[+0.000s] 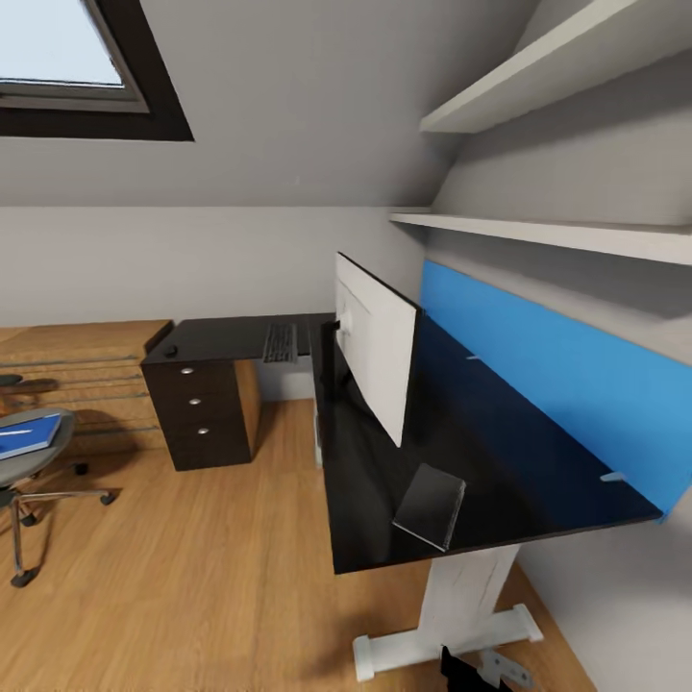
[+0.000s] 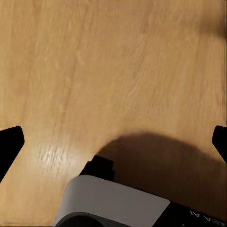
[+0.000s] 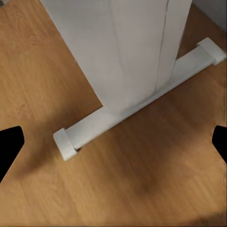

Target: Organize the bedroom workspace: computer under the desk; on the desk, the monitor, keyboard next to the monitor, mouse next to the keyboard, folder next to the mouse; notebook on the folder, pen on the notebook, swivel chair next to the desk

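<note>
You face the black L-shaped tabletop point(image 1: 380, 481), monitor point(image 1: 377, 356) and keyboard point(image 1: 280, 343) on it. The folder point(image 1: 29, 434) lies on the swivel chair point(image 1: 24, 461), far left. Both tools hang wide, empty. Fetching the folder seems next: turn left.

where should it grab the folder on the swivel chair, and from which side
Judging by the head view, take the blue folder by its edge nearest the desk, coming in low from that side. It lies flat on the swivel chair seat, so only a thin edge offers a grip; part is out of frame.
</note>
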You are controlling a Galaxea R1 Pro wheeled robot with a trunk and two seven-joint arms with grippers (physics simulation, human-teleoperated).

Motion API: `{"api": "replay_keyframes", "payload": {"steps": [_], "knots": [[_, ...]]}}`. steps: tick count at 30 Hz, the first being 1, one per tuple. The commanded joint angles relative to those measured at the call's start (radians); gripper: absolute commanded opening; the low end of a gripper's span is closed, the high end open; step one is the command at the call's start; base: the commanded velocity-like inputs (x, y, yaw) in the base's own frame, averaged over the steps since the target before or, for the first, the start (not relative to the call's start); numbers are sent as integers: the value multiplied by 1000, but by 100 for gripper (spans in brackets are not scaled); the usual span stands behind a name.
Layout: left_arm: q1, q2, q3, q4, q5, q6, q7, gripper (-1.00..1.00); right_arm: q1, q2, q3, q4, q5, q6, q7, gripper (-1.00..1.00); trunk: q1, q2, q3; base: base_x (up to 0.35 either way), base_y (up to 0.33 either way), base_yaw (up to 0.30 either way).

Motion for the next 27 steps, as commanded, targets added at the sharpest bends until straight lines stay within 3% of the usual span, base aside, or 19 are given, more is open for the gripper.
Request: {"api": "replay_keyframes", "payload": {"steps": [1, 17, 22, 27], "knots": [[0, 2, -8, -2, 7, 2, 9, 100, -1, 1, 8, 2, -4, -3, -3, 100, 0, -1, -1, -200, -265, 0], [0, 3, -5, -2, 11, 1, 9, 100, -1, -3, 5, 0, -8, -1, -5, 100, 0, -1, -1, -258, -141, 0], [0, 3, -3, -2, 12, 0, 9, 100, 0, -56, 6, -9, -9, -4, 5, 100, 0, -1, -1, -43, -21, 0], [0, -21, -24, 26, 12, 0, 2, 100, 28, -28, -4, 4, -38, -17, -8, 100, 0, -1, -1, 0, 0, 0]]}}
